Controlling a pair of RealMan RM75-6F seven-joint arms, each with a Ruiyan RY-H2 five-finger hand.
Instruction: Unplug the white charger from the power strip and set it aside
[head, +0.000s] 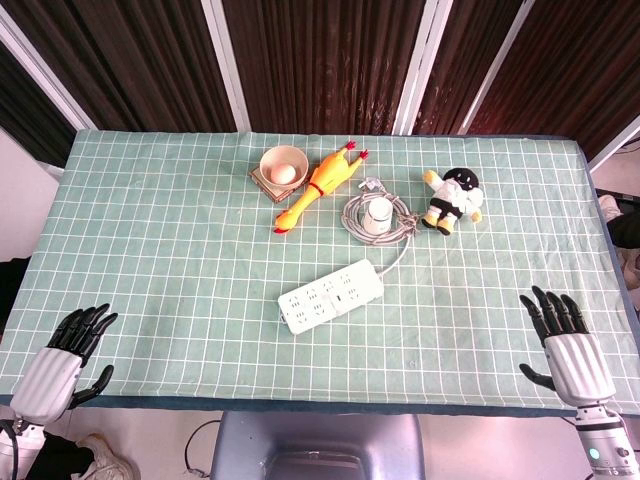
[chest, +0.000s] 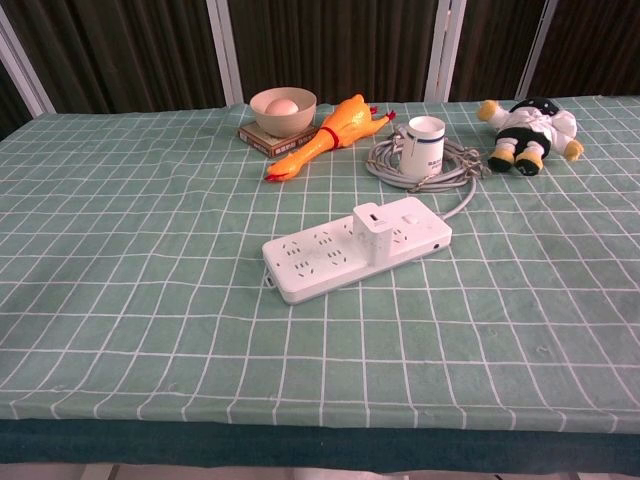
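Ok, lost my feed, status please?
Both hands open, left hand, right hand, at near edge. White charger still plugged into power strip. Path clear.

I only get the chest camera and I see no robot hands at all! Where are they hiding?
Observer: In the head view, the left hand is at the near left corner of the table, well away from the power strip.
Operator: And the other one?
Observer: The right hand is at the near right corner, also apart from the strip.
Operator: Are they holding anything?
Observer: No. Both have their fingers spread and hold nothing.
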